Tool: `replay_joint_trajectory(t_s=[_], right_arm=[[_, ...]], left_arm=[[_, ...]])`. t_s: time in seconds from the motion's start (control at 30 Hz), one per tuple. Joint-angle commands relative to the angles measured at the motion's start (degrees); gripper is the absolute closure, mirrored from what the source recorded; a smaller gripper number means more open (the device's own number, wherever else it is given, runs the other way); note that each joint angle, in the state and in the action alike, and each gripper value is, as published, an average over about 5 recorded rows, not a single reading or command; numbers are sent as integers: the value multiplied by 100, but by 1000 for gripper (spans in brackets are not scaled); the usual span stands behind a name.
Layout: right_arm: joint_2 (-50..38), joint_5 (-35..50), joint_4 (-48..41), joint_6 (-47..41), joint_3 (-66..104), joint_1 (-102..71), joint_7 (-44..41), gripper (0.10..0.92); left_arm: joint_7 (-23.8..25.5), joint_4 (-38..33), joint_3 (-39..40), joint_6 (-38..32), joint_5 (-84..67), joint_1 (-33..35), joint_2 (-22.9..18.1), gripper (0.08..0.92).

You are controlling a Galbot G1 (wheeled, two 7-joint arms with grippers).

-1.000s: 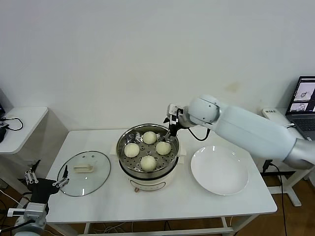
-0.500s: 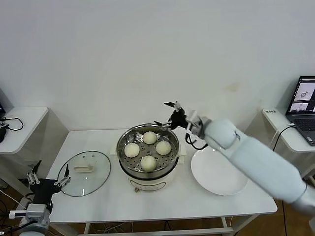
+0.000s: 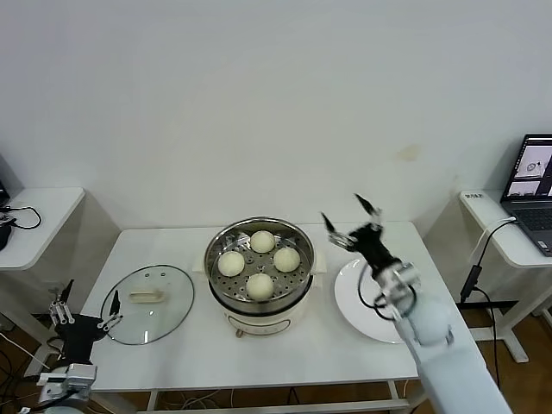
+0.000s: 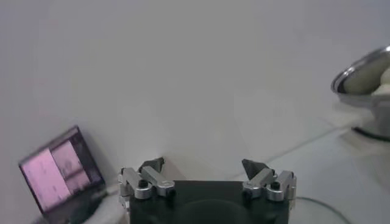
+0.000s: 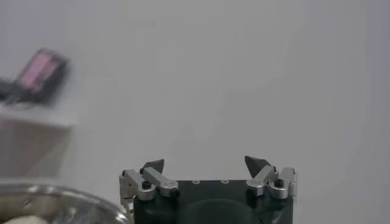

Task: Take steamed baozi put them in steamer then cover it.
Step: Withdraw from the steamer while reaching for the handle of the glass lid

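The four steamed baozi (image 3: 260,263) sit on the perforated tray inside the steamer (image 3: 259,293) — one toward the wall, one toward the table's front edge, one on each side, each apart from its neighbours. The steamer stands mid-table with its top open. The cover (image 3: 147,303) lies flat on the table (image 3: 285,358) beside the steamer on the robot's left, handle up, its rim just clear of the steamer's base.

The right gripper (image 3: 349,220) is raised in the air, jaws spread wide with nothing between them; the steamer is beside and below it, to its left, and the white plate (image 3: 354,297) lies under the arm behind it. The left gripper (image 3: 82,315) is held level, well above table height, at the table's left edge, jaws also wide and empty — the cover is the nearest thing to its fingertips, not touching them. A laptop (image 3: 536,177) stands on a side desk far right.
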Motion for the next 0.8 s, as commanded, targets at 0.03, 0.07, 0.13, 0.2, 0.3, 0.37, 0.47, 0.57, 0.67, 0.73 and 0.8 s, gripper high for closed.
replay_joint_trajectory(t_s=[0.03,0.07,0.13,0.2,0.3,0.37,0.47,0.57,0.67,0.73,0.8], right_arm=[[1083,-218,570,696,2711,-2903,36,203],[1087,-220,576,706,2782,-2957,41,203],[1101,-216,602,724,2905,-3050,51,203],[1130,-203,631,739,2974,-3118,63,203],[1188,-182,651,759,3021,-3197,98,203],[1225,-182,638,767,3016,-3225,148,203],[1278,-146,609,745,2980,-3232,257,202],[1340,-107,604,713,2955,-3230,320,203],[1396,3,641,646,2941,-3234,343,203],[1414,80,666,597,2939,-3240,349,202],[1429,104,679,572,2946,-3246,354,203]], left_arm=[[-1,1249,73,-502,3235,-146,643,177],[-15,1400,125,-525,3397,-185,739,177],[-75,1726,270,-593,3767,-296,922,177],[-163,2011,414,-670,4088,-427,1026,177],[-282,2358,604,-757,4491,-649,1070,177],[-320,2521,698,-780,4687,-808,1054,177],[-322,2737,836,-793,4869,-1092,1041,177],[-291,2964,983,-805,4923,-1417,1063,177],[-256,3130,1130,-814,4907,-1702,1075,177],[-235,3198,1225,-816,4889,-1812,1070,177],[-225,3258,1323,-819,4879,-1879,1063,177]])
